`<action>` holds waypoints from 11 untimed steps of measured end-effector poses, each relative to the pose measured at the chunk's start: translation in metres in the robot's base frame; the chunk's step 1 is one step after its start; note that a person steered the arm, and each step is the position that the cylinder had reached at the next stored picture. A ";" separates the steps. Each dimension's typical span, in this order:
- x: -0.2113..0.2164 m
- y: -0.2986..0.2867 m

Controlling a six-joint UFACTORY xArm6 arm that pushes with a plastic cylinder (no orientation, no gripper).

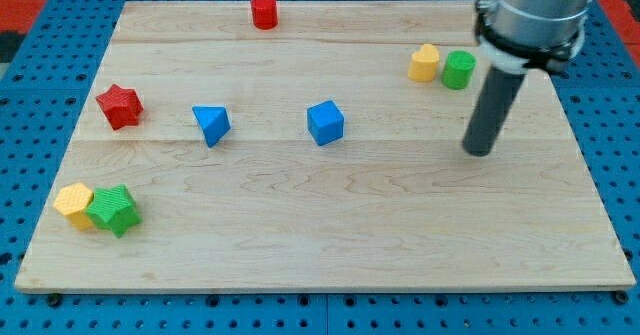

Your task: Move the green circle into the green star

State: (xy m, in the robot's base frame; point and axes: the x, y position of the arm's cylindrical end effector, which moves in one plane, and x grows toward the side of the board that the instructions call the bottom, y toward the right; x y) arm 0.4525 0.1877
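Judging from how things lie, almost none of the job is done yet: the green circle (459, 70) sits near the board's top right corner, a small gap from the yellow block (425, 63) on its left side, while the green star (115, 211) waits close to the bottom left corner, pressed against a second yellow block (74, 204) on its left. The two green pieces are well apart, nearly a full diagonal of the wooden board (330, 245) between them. My tip (480, 151) rests on the board below the green circle and slightly toward the right edge, near it but not touching it. There is no pincer on this rig, only the straight dark rod, so there is nothing to report as spread or pressed together. As I see it, the whole push is left to do: I would need to bring the tip round to the circle's upper right side, toward the top right corner, and then drive it down and leftward. Between the two greens lie a blue cube (326, 122) around the middle and a blue triangular block (211, 125) further toward the left edge, both close to a straight route, so the line may need care. A red star (119, 106) by the left edge and a red cylinder (264, 11) at the top edge stand clear of that path.
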 end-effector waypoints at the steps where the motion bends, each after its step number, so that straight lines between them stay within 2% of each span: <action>1: -0.016 0.007; 3: -0.034 0.029; 5: -0.157 0.042; 6: -0.145 -0.011; 7: -0.112 -0.056; 11: -0.088 -0.023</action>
State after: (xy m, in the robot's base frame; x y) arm 0.3647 0.1648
